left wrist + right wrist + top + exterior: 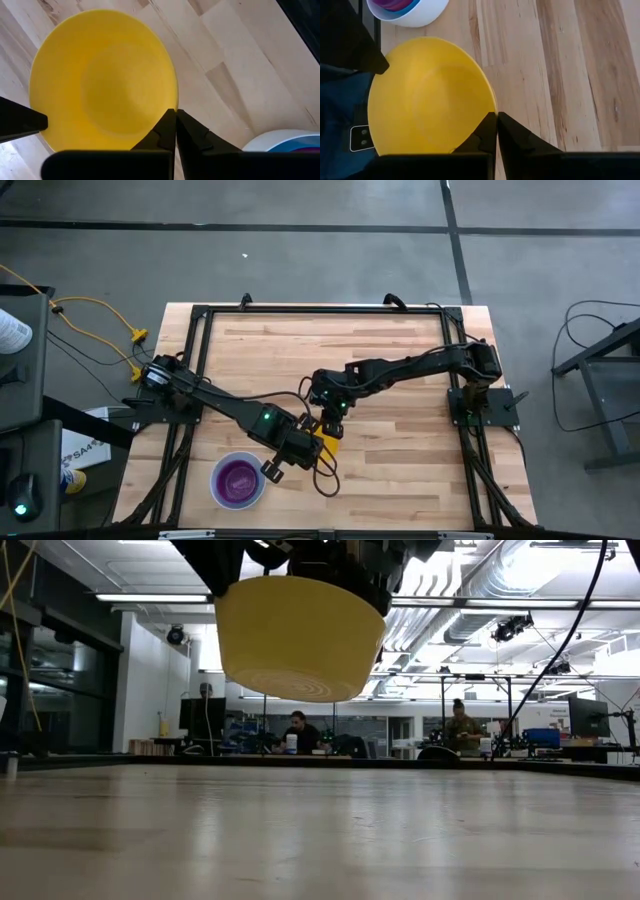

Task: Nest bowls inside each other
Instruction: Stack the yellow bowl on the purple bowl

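Observation:
A yellow bowl (300, 635) hangs in the air above the wooden table, mouth up, near the table's middle (331, 446). My left gripper (175, 116) is shut on its rim, and so is my right gripper (496, 119), at another place on the rim. A white bowl (238, 480) stands on its base near the table's front edge. It holds a blue bowl with a purple one (395, 4) nested inside. My left gripper pinches the yellow bowl's rim (172, 102), one finger inside the bowl and one outside. The fingers come from above, slanting down. The bowl hangs lifted clear of the table and about level. My right gripper pinches the rim (490, 105) at another spot, one finger inside and one outside the wall. It slants down from the table's right side. The bowl is clear of the table under it.
Bare wooden tabletop (400, 350) lies around the arms inside a black frame (200, 330). The white stack sits to the left of the held bowl, close to the left arm. People sit at desks in the room beyond the table (297, 730).

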Controlling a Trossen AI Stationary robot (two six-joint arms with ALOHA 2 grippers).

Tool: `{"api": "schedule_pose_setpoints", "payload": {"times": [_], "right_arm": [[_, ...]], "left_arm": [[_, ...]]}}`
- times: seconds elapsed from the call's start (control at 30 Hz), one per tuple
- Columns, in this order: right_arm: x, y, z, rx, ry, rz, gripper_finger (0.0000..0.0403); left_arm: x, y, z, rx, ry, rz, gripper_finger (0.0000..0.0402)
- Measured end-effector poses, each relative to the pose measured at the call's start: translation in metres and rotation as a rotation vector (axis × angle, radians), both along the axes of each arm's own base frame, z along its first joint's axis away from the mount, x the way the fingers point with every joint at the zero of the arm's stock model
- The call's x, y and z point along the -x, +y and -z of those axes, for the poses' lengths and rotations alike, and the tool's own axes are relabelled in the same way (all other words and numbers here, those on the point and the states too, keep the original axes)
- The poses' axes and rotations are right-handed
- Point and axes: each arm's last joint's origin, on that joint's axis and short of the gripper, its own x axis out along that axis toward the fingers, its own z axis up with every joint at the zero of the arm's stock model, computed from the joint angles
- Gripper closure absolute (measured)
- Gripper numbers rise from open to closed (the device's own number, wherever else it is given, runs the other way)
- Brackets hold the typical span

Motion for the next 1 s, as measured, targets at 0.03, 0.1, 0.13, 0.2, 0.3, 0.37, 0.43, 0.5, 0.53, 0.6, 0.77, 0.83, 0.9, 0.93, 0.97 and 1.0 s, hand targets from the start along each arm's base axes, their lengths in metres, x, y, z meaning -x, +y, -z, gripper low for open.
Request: {"api": "schedule_pose_setpoints", "payload": {"times": [0.03,0.1,0.13,0.2,0.3,0.37,0.43,0.5,0.53,0.6,0.77,0.83,0.9,0.93,0.97,1.0], "right_arm": [[-0.0002,0.0000,-0.0001,-0.001,-0.002,0.000,0.0399],[-0.0006,0.0001,-0.0004,-0.002,-0.007,-0.001,0.0399],[-0.0005,0.0001,-0.0004,-0.003,-0.007,-0.002,0.0399],[-0.0005,0.0002,-0.0004,-0.004,-0.006,-0.003,0.0399],[-0.0005,0.0003,-0.0004,-0.005,-0.007,-0.003,0.0399],[-0.0004,0.0003,-0.0004,-0.005,-0.006,-0.004,0.0399],[-0.0004,0.0004,-0.0004,-0.006,-0.006,-0.004,0.0399],[-0.0004,0.0005,-0.0004,-0.007,-0.005,-0.005,0.0399],[-0.0004,0.0006,-0.0004,-0.008,-0.005,-0.005,0.0399],[-0.0004,0.0007,-0.0004,-0.008,-0.005,-0.006,0.0399],[-0.0004,0.0007,-0.0004,-0.009,-0.005,-0.006,0.0399],[-0.0004,0.0008,-0.0004,-0.009,-0.006,-0.006,0.0399],[-0.0004,0.0008,-0.0004,-0.008,-0.006,-0.007,0.0399],[-0.0004,0.0008,-0.0004,-0.009,-0.006,-0.006,0.0399],[-0.0004,0.0008,-0.0004,-0.009,-0.006,-0.006,0.0399],[-0.0004,0.0008,-0.0004,-0.008,-0.006,-0.007,0.0399]], "left_arm": [[0.0000,0.0000,0.0000,0.000,0.000,0.000,0.0400],[0.0000,0.0000,0.0000,0.001,0.000,0.000,0.0400],[-0.0002,-0.0001,-0.0001,0.001,-0.002,0.000,0.0400],[-0.0005,-0.0002,-0.0002,0.003,-0.006,-0.001,0.0400],[-0.0005,-0.0002,-0.0002,0.003,-0.005,-0.001,0.0399],[-0.0004,-0.0002,-0.0002,0.003,-0.005,0.000,0.0391],[-0.0004,-0.0002,-0.0002,0.004,-0.003,-0.003,0.0378],[-0.0002,-0.0001,0.0000,0.004,-0.001,-0.007,0.0363],[-0.0002,-0.0001,0.0000,0.004,-0.001,-0.007,0.0356],[-0.0002,-0.0001,-0.0001,0.004,-0.002,-0.007,0.0346],[-0.0003,-0.0001,-0.0002,0.005,-0.003,-0.007,0.0340],[-0.0003,-0.0002,-0.0002,0.005,-0.003,-0.007,0.0339],[-0.0004,-0.0002,-0.0002,0.005,-0.004,-0.007,0.0339],[-0.0004,-0.0002,-0.0002,0.005,-0.004,-0.007,0.0339],[-0.0005,-0.0002,-0.0003,0.005,-0.006,-0.007,0.0339],[-0.0007,-0.0003,-0.0004,0.006,-0.008,-0.007,0.0339]]}}
